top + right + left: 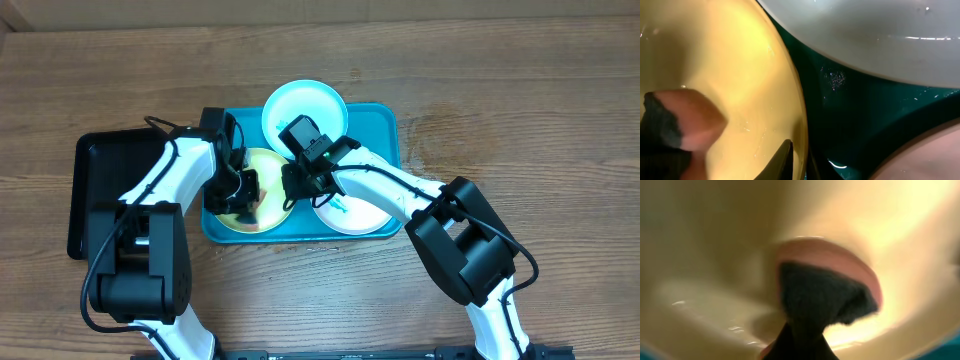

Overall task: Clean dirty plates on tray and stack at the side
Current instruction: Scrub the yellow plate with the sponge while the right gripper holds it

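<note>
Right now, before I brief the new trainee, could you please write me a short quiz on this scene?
1. True or false: the left gripper is working over the white plate.
2. Which plate juts over the far rim of the tray? A light blue, B yellow-green, C white.
3. Fill in: in the overhead view, a green-blue smear shows on the ___ plate.

Key
1. False: it presses a sponge onto the yellow-green plate.
2. A, the light blue plate.
3. White: the white plate.
</note>
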Robot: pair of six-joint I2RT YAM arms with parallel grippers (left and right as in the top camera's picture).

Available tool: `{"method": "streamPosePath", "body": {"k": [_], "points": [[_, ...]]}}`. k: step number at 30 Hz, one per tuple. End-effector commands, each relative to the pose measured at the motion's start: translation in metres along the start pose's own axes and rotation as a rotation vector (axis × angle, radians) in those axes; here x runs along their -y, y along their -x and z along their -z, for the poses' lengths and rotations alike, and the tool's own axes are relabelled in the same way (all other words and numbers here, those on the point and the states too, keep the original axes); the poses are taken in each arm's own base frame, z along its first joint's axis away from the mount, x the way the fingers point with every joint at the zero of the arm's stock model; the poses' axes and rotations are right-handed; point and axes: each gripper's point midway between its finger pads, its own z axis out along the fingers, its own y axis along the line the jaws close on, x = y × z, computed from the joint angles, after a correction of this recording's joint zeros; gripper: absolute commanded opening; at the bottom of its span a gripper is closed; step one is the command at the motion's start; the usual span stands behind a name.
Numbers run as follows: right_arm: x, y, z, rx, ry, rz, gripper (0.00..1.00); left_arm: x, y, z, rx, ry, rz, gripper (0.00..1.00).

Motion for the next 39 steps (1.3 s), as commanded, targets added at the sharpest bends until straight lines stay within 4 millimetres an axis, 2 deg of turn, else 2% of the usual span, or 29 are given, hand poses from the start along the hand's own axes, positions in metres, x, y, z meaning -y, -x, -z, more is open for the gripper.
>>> {"method": "streamPosePath", "body": {"k": [1,4,7,9,12,16,18,21,27,29,32,36,39], "points": [[0.003,0.0,-0.001,0.002,-0.011,-0.007,0.12,-0.056,0.018,0.01,0.093,0.336,0.092,0.04],[0.003,0.0,-0.001,0.002,-0.011,-0.007,0.12,-0.076,0.037,0.021,0.203,0.462,0.151,0.04],[0.003,0.0,-0.001,0.002,-0.011,-0.006,0.12,-0.068,0.057,0.022,0.285,0.416,0.161,0.04],[0.003,0.0,-0.001,0.002,-0.011,-0.007,0.12,-0.05,0.066,0.017,0.305,0.305,0.156,0.04],[0.003,0.0,-0.001,0.003,-0.01,-0.007,0.12,-0.01,0.072,0.01,0.297,0.076,0.131,0.04],[0.002,0.001,-0.001,0.007,-0.007,-0.006,0.12,0.039,0.074,0.013,0.271,-0.202,0.082,0.04],[0.002,0.001,-0.001,0.008,-0.007,-0.006,0.12,0.052,0.072,0.016,0.253,-0.28,0.068,0.04],[0.002,0.001,-0.001,0.008,-0.007,-0.005,0.12,0.061,0.065,0.017,0.227,-0.329,0.031,0.04],[0.002,0.001,-0.001,0.008,-0.007,-0.005,0.12,0.052,0.04,0.009,0.133,-0.273,-0.042,0.04],[0.002,0.001,-0.001,0.008,-0.007,-0.006,0.12,0.042,0.03,0.005,0.096,-0.218,-0.049,0.04],[0.002,0.001,-0.001,0.008,-0.007,-0.005,0.12,0.015,0.018,0.001,0.053,-0.071,-0.031,0.04],[0.002,0.001,-0.001,0.008,-0.006,-0.006,0.12,-0.02,0.019,0.002,0.068,0.134,-0.02,0.04],[0.002,0.001,-0.001,0.006,-0.004,-0.006,0.12,-0.04,0.031,0.007,0.135,0.249,0.058,0.04]]}}
